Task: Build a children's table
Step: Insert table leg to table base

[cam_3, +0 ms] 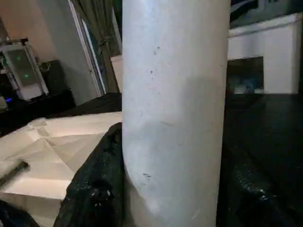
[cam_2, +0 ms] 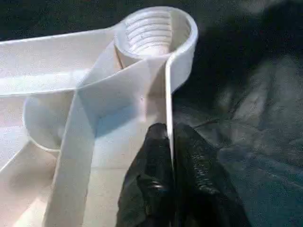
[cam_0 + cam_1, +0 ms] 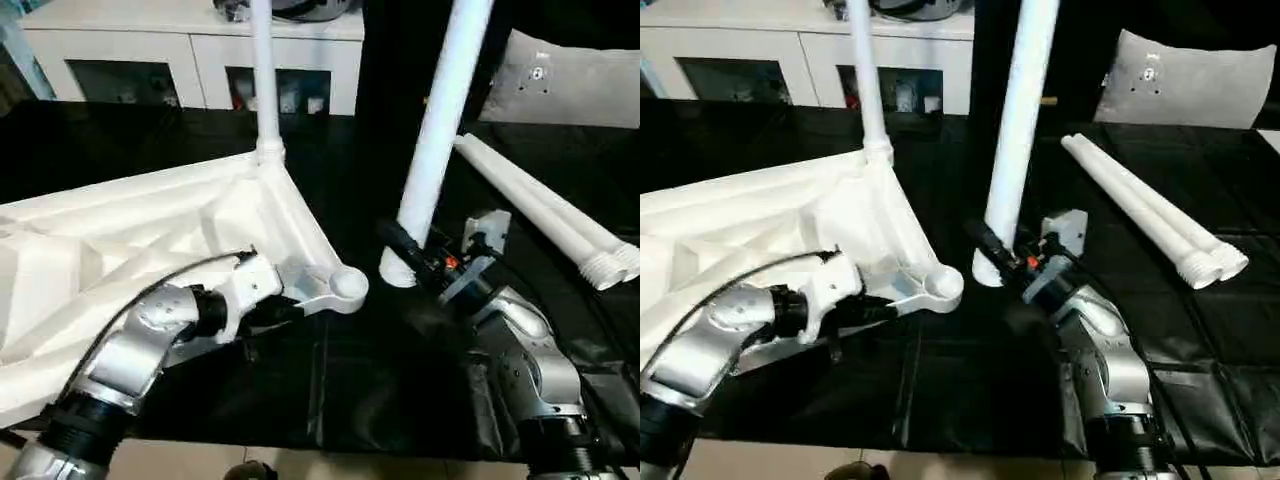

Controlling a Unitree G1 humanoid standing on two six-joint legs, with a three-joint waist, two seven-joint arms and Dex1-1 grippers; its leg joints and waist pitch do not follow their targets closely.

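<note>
Lower left of the frame, the left claw (image 3: 285,312) is pinched nearly shut on a thin rib of the top (image 3: 120,240), steadying it by the empty socket (image 3: 348,285). Right of centre, the right claw (image 3: 405,255) is closed around an upright leg (image 3: 435,130), its foot just beside that socket. Fitting this leg is in hand; next, I judge, seat and twist it. Beyond stands a fitted leg (image 3: 263,75); two spare legs (image 3: 550,212) lie right on the black desk (image 3: 330,390).
</note>
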